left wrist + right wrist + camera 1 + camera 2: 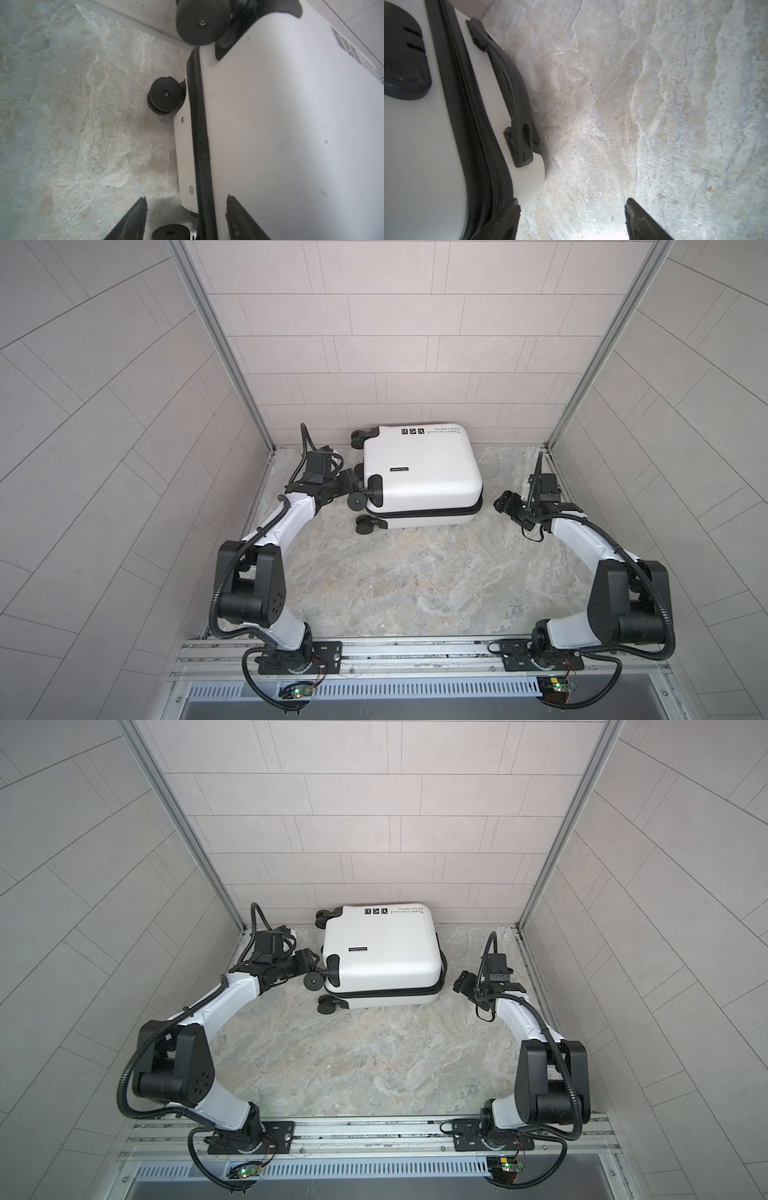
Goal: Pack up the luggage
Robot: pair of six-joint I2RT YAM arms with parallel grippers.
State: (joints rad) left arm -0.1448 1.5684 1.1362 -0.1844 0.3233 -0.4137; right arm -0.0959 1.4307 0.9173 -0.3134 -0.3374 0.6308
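Smooth, white, rounded luggage (419, 472) lies on the marbled bench (415, 580). The spread left end effector (186, 197) straddles its wheeled edge; the spread right end effector (572, 199) is just beside its handle end.

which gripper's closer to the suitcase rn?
Left. The left gripper is at the wheel end of the white suitcase, straddling its zipper edge; the right gripper sits off the handle end, across a gap.

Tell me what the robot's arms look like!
The left arm and right arm have smooth white shells, chunky black joints and ribbed black cables. The left gripper and right gripper are black, with tapered fingers.
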